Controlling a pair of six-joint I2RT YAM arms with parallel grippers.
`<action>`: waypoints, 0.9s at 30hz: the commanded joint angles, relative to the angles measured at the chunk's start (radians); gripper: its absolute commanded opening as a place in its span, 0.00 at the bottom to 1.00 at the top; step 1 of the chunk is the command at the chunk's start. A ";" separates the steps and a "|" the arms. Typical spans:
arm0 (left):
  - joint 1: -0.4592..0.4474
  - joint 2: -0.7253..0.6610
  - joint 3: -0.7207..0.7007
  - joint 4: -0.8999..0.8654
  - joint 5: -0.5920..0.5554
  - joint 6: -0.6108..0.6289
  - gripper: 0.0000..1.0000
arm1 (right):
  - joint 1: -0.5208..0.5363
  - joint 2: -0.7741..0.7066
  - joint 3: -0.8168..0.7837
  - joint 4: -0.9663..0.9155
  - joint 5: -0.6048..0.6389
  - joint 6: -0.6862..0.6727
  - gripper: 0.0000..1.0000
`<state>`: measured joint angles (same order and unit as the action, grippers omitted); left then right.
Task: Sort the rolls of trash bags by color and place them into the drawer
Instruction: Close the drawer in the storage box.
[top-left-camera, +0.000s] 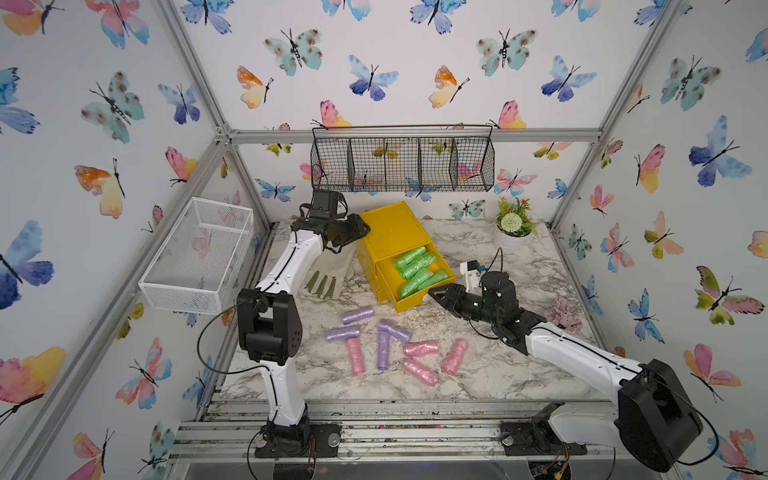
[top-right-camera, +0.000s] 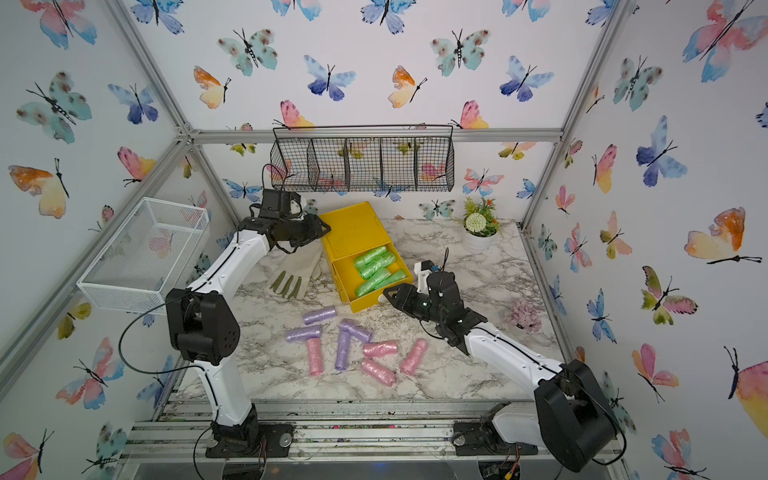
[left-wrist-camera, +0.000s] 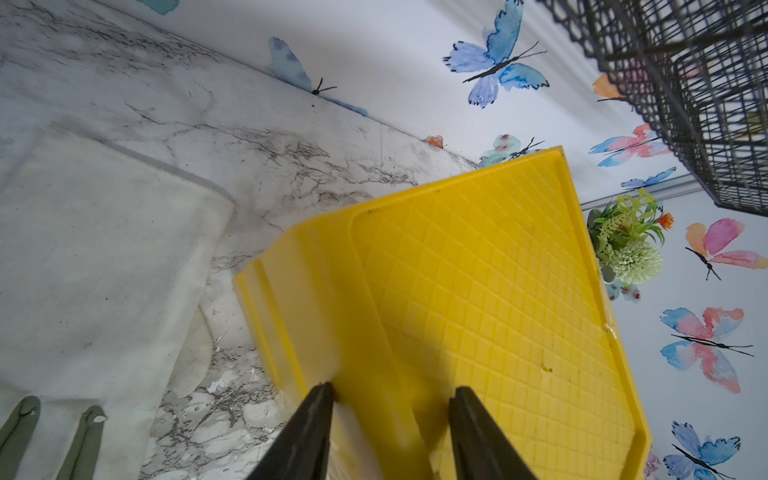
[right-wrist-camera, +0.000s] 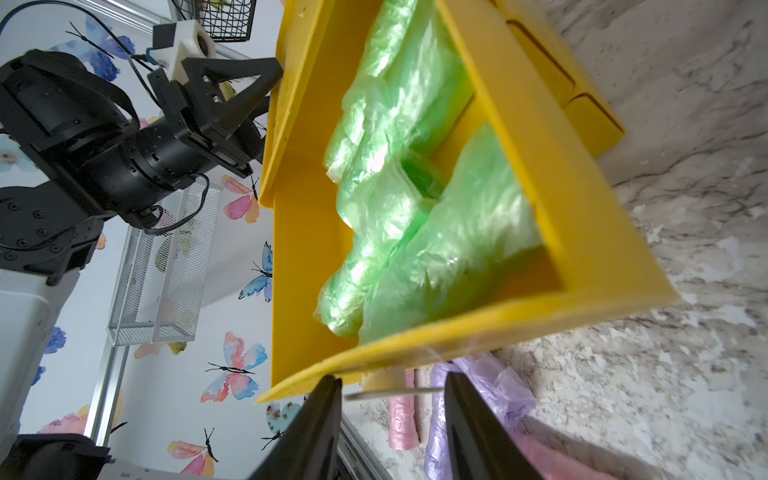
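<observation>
Nearest, on marble worktop: pink rolls & purple rolls, loose, mixed together. Behind them, right pincer at drawer front lip, jaws part-open astride its pull tab; can't tell if gripped. Drawer pulled out w/ green rolls inside. Farther: left pincer part-open astride yellow case top edge, grip unclear. Glove beside case.

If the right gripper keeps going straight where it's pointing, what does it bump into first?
Probably the front of the yellow drawer: the right gripper points its open jaws at its lower edge from close by. How close is hard to judge.
</observation>
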<state>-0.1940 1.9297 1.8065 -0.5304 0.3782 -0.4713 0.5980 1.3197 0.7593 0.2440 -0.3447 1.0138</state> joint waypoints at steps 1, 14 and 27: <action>-0.032 0.022 -0.041 -0.059 0.026 0.028 0.48 | 0.004 0.040 0.049 0.038 0.053 0.004 0.46; -0.031 0.020 -0.055 -0.059 0.034 0.040 0.48 | 0.004 0.269 0.249 0.044 0.082 -0.001 0.46; -0.030 0.013 -0.067 -0.063 0.050 0.055 0.48 | 0.005 0.463 0.442 0.014 0.122 0.005 0.46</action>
<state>-0.1940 1.9205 1.7821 -0.5018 0.3828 -0.4507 0.6014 1.7393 1.1641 0.2840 -0.2661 1.0214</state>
